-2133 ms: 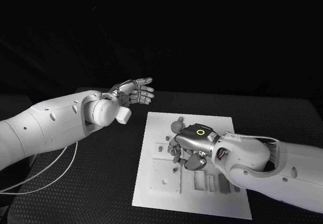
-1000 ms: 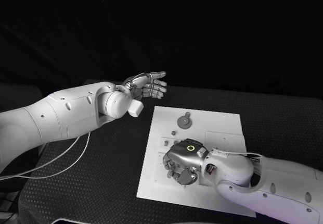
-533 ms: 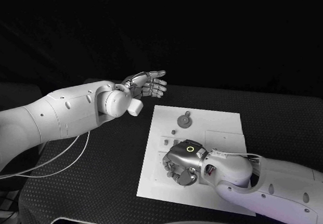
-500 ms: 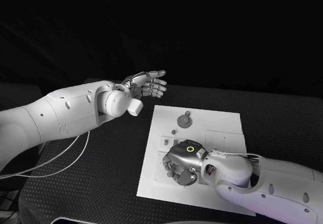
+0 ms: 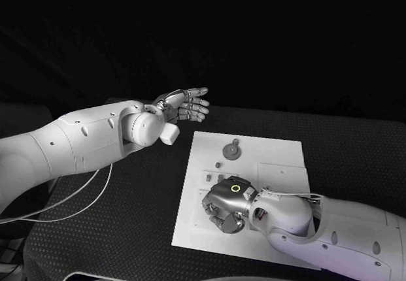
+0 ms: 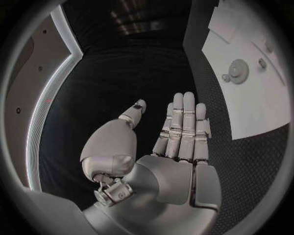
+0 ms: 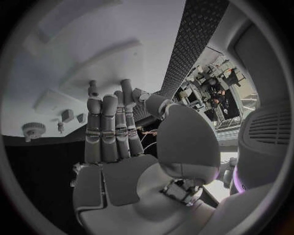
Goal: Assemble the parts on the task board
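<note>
Task board (image 5: pixel 270 158) under the right hand (image 5: pixel 225 205).
Right fingers partly curled, most likely against something; left hand (image 5: pixel 185 105) spread, released, beyond the board.

White, smooth-shelled arms (image 5: pixel 62 148) with thin white cables end in silver jointed hands (image 5: pixel 183 106); one wrist bears a green ring light (image 5: pixel 234 188).

The task board (image 5: pixel 270 158) lies in the middle of the table (image 5: pixel 125 238). A round part (image 5: pixel 231 151) sits on the board's far portion, with smaller parts (image 5: pixel 214 176) nearer the robot along the board's left side. The right hand (image 5: pixel 225 207) is over the board's near-left area. The left hand (image 5: pixel 186 105) is held above the table beyond the board's far-left corner, well apart from it.
</note>
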